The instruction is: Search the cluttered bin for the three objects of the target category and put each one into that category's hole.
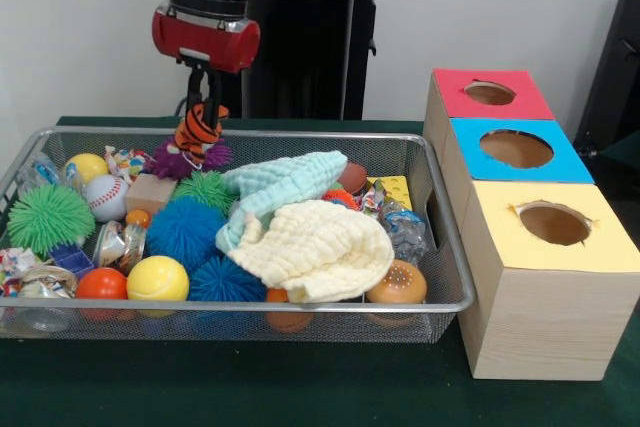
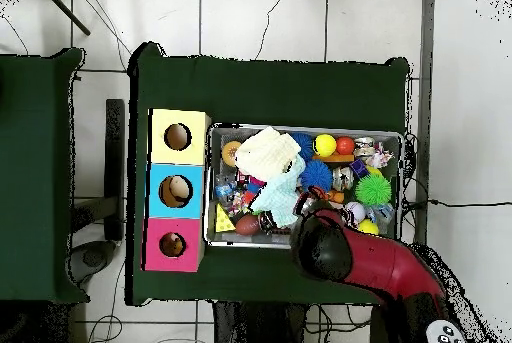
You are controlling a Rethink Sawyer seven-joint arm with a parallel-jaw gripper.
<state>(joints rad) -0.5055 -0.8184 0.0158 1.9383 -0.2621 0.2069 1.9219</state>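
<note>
Bin (image 1: 440,304) directly below end effector (image 1: 205,105) gripping tiger toy (image 1: 198,127).

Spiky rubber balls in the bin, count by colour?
green spiky balls: 2
blue spiky balls: 2
purple spiky ball, behind the striped toy in the gripper: 1
Total: 5

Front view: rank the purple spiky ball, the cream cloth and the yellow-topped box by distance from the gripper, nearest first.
The gripper holds a tiger-striped toy.
1. Purple spiky ball, directly beneath it at the bin's back.
2. Cream cloth, mid-bin toward the front.
3. Yellow-topped box, outside the bin, far right.
</note>
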